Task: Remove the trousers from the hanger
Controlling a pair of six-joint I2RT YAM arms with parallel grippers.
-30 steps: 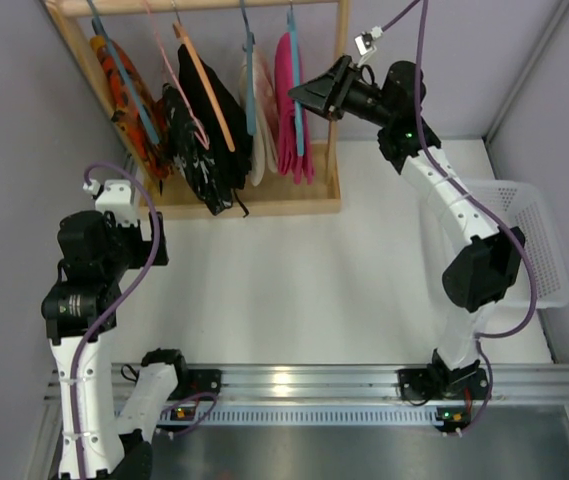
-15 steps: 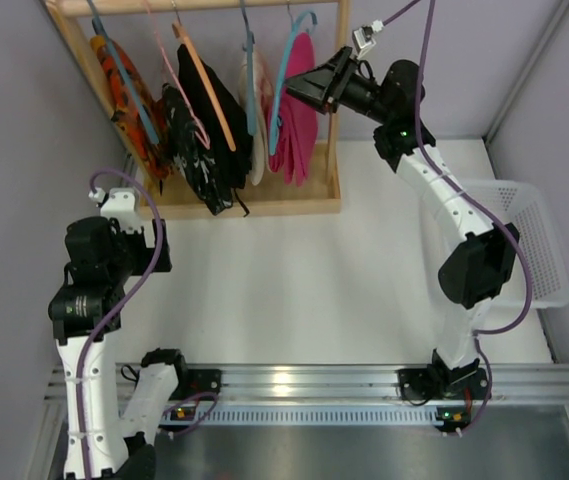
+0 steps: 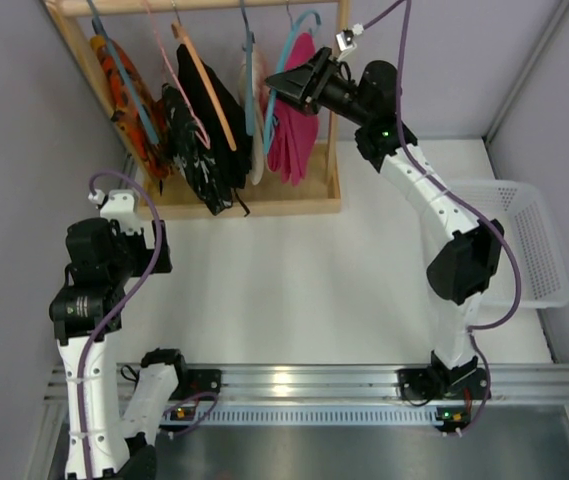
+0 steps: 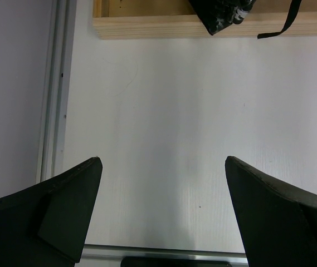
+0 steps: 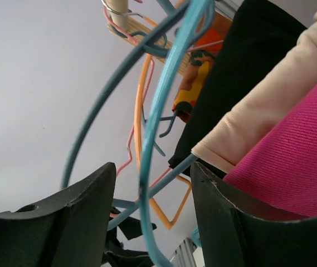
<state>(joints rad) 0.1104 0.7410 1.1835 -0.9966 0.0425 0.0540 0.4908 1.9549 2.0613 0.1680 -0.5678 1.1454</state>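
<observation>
I have the right pincer (image 3: 276,86) up at the right end of the wooden rack (image 3: 254,206), below its top rail. Its fingers stand partly apart around the light blue hanger (image 5: 164,89). In the right wrist view the hanger's wire runs between them with a gap on each side, so nothing is clamped. The pink trousers (image 3: 294,140) hang from that hanger, the last garment at the rack's right end, just beside a cream garment (image 3: 256,120). The hanger sits tilted, its hook on the rail.

My left pincer (image 4: 164,161) is spread wide and holds nothing. It hovers over the bare tabletop (image 3: 314,280), in front of the rack's left corner. The rack's base board and the hem of a black patterned garment (image 4: 222,14) show at the top of the left wrist view.
</observation>
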